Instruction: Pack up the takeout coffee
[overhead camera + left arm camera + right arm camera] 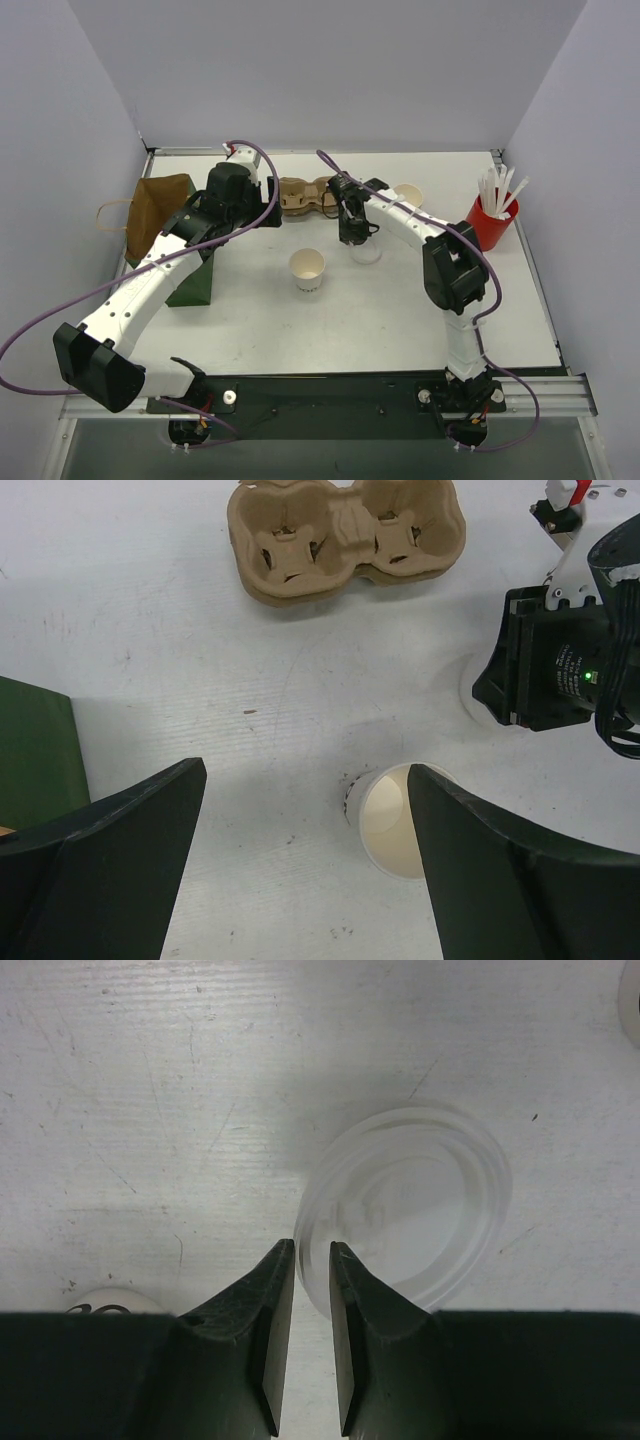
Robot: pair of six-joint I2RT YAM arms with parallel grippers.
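My right pincer (311,1248) nearly closed at lid (420,1210) rim, grip unclear, left pincer (305,772) spread wide, cup (385,825) partly hidden behind it

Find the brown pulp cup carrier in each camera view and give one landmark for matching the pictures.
Top external: cup carrier at the far middle of the table.
Left wrist: cup carrier along the top edge, centre.
Right wrist: not in it.
Shared landmark: the clear lid, near-right of the carrier from above, a sliver at right in the left wrist view, central in the right wrist view.
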